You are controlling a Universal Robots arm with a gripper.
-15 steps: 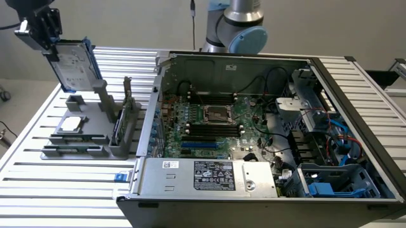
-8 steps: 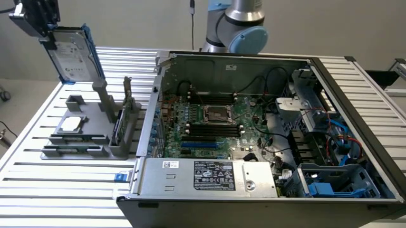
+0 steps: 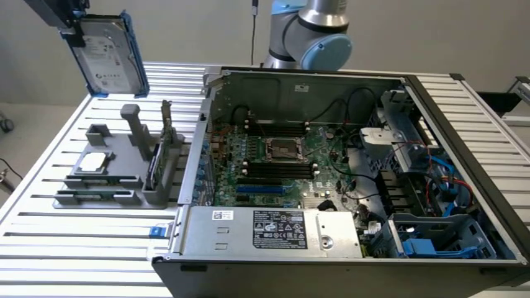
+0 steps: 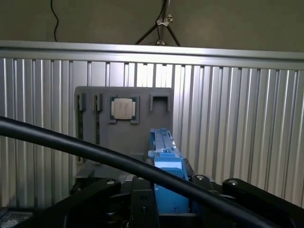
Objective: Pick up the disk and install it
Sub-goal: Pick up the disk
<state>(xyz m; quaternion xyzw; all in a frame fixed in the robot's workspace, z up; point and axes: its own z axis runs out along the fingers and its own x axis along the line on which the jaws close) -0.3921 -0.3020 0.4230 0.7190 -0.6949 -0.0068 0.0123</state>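
A slatted aluminium table (image 3: 83,261) carries an open dark metal computer case (image 3: 314,87), which stands just beside a grey plastic fixture (image 3: 133,149), on the exterior view's right of it. High above the fixture and well clear of it hangs the flat silver-grey disk (image 3: 109,54) in its blue carrier, upright on edge. The black gripper (image 4: 168,202) has its 2 fingers pressed narrowly onto the carrier, gripping it. 1 small square silver chip (image 3: 93,162) lies in the fixture.

Behind your slatted aluminium table (image 3: 74,248) you have a plain pale wall (image 3: 447,31) — evenly lit; a tripod (image 4: 163,26) stands before it, beige floor (image 3: 29,133) at the exterior view's left.
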